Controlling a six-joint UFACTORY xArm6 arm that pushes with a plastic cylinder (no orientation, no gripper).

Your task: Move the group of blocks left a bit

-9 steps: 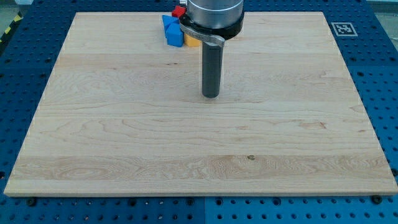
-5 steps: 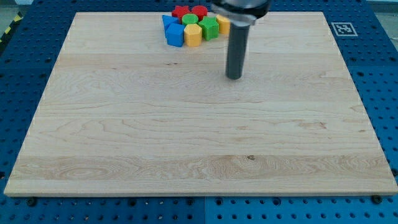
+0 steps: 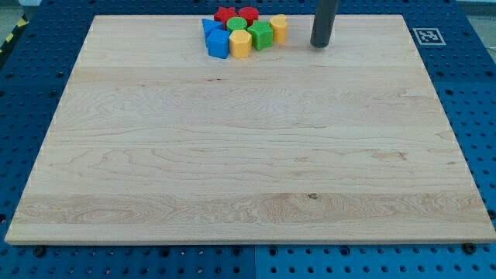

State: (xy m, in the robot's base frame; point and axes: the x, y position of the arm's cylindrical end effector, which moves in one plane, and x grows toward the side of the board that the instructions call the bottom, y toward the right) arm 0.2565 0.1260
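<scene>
A tight group of blocks sits at the board's top edge, near the middle. It holds two blue blocks [image 3: 217, 43] on its left, two red blocks [image 3: 227, 14] at its top, a green block [image 3: 261, 35] and a second green one [image 3: 237, 24], a yellow block [image 3: 240, 44] at its bottom and a yellow cylinder [image 3: 278, 27] on its right. My tip [image 3: 322, 45] rests on the board to the right of the group, apart from the yellow cylinder by a small gap.
The wooden board [image 3: 248, 155] lies on a blue perforated table. A black-and-white marker tag [image 3: 427, 36] sits beyond the board's top right corner.
My tip has moved from the board's upper middle up and to the right, past the group to its right side. The blocks have not moved.
</scene>
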